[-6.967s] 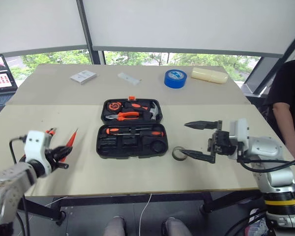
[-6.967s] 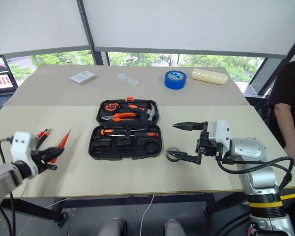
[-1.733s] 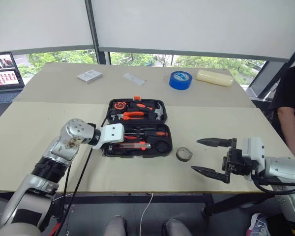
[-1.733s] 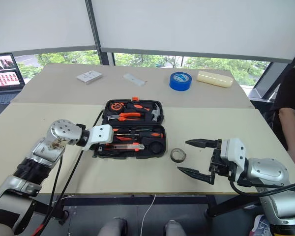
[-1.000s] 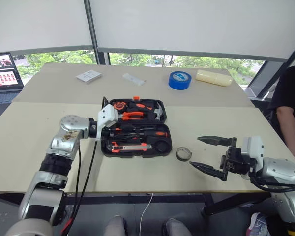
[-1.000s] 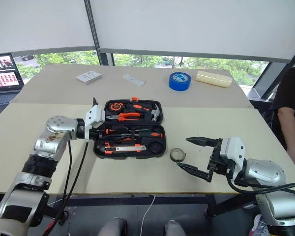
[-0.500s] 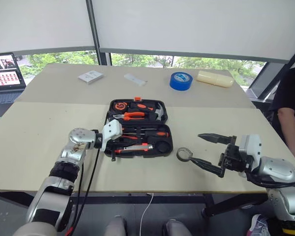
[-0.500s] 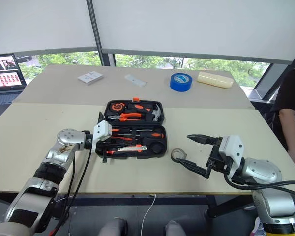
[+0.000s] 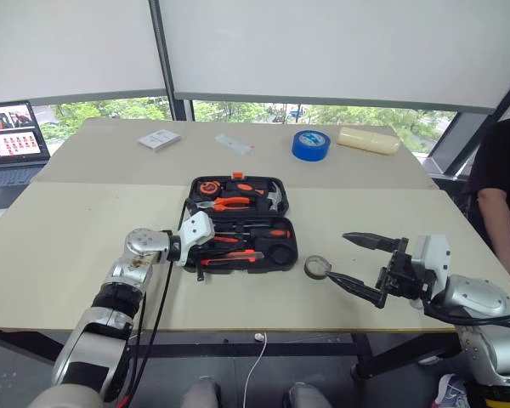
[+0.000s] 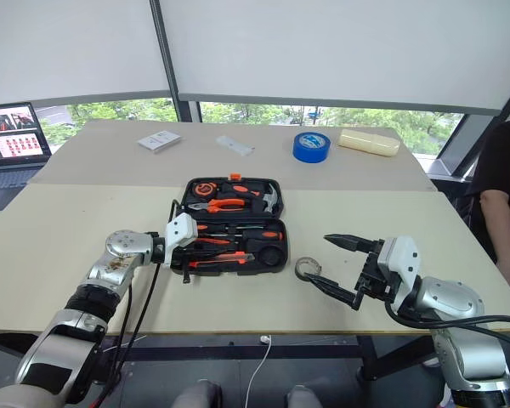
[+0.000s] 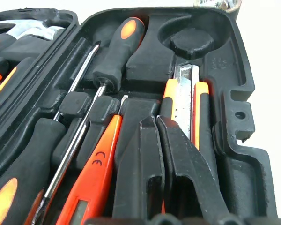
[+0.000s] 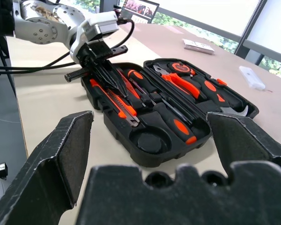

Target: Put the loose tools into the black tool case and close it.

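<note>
The black tool case (image 9: 185, 223) lies open mid-table. Its near half holds two long screwdrivers (image 11: 116, 52), the orange tester screwdriver (image 11: 96, 164) and the utility knife (image 11: 185, 96). My left gripper (image 11: 157, 120) is shut with nothing in it, its fingers low over that tray between the tester and the knife; from the head it sits at the case's front left (image 9: 202, 252). The small dark tape ring (image 9: 317, 268) lies on the table right of the case. My right gripper (image 9: 340, 257) stands wide open beside it, the lower fingertip close to the ring.
A blue tape roll (image 9: 309, 144), a cream oblong block (image 9: 368, 140), a small white box (image 9: 159, 140) and a white strip (image 9: 233, 144) lie along the table's far side. A laptop (image 9: 8, 136) is far left. A person in black (image 9: 501, 187) stands at the right edge.
My left gripper has shut and sunk lower onto the case's near tray. The right gripper stays open by the tape ring. The camera shifted a little.
</note>
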